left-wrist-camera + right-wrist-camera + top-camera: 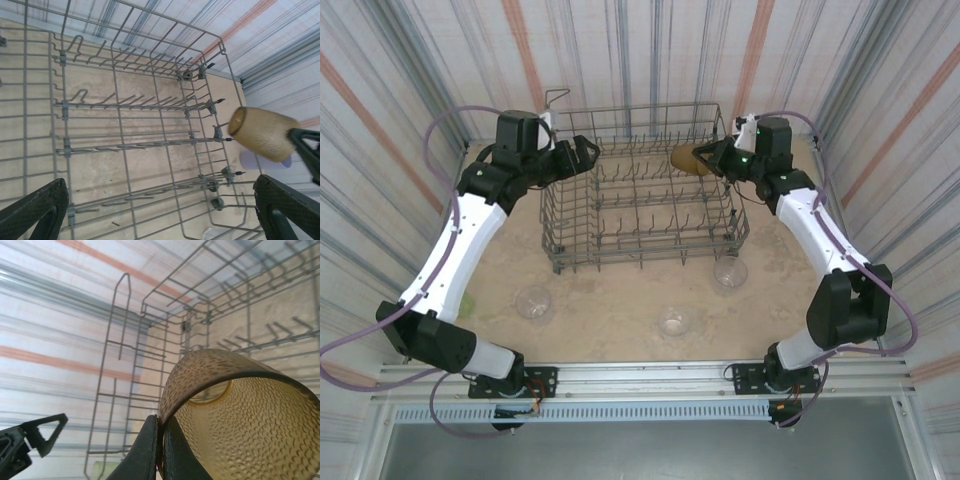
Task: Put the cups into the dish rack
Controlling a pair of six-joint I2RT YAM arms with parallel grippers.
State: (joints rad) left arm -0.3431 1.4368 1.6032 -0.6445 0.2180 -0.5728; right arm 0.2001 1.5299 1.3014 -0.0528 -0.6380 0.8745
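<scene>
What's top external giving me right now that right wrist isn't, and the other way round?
Top external: three clear cups on the table before the dish rack, left gripper at its left end. Right wrist: right gripper pinching the amber cup by its rim, one finger inside, one outside. Both: amber cup and rack.
</scene>
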